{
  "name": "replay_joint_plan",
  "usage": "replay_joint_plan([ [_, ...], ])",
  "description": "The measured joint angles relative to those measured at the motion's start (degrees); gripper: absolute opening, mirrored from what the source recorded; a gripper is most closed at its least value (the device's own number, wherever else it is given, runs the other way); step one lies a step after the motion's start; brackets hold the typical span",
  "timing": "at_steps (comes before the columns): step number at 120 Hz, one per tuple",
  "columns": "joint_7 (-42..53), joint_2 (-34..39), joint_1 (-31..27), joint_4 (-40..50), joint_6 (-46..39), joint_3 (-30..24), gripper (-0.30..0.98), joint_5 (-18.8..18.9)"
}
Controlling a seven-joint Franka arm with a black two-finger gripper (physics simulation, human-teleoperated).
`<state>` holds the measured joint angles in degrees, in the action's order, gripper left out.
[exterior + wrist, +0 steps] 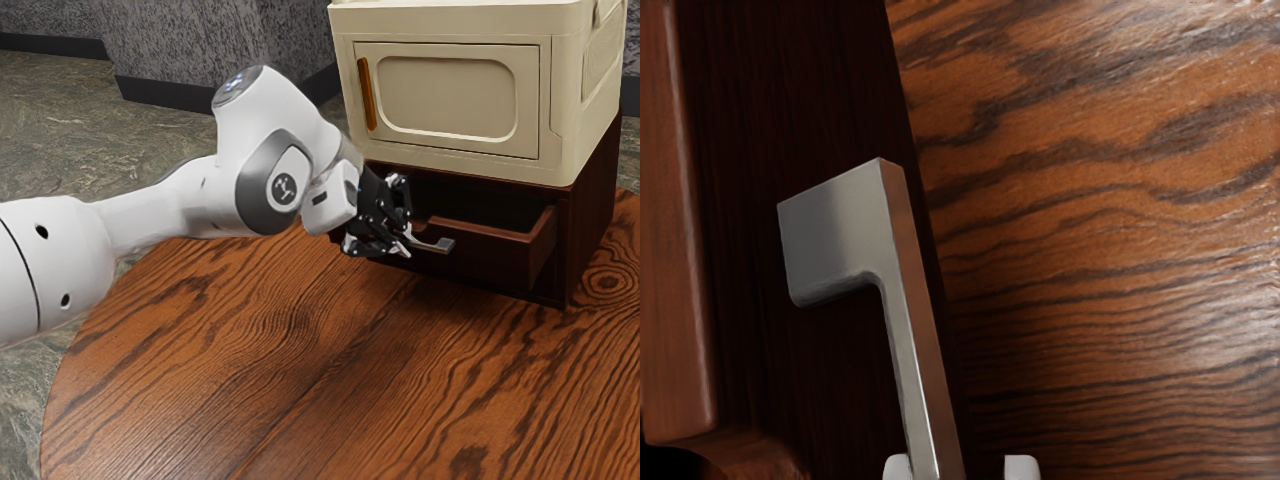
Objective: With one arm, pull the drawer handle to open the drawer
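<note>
The gripper (406,226) stands unclenched around the jutting drawer (492,252)'s handle (902,300), cropped in the wrist view, perhaps touching one finger (897,468).

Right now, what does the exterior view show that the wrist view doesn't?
The exterior view gives my arm, the cream cabinet with its amber handle, and the dark box beneath, its drawer standing partly open.

The wrist view gives a close look at the silver handle, with its broad flat end, and a gap between the bar and one fingertip.

Both share the silver handle, drawer and wooden table.
</note>
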<state>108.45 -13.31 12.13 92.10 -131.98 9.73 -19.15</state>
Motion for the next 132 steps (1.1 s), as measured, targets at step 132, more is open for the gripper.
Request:
replay_joint_plan([
  [132,0.44,17.78,8.02,23.15,-10.59,4.16,0.17,4.43],
])
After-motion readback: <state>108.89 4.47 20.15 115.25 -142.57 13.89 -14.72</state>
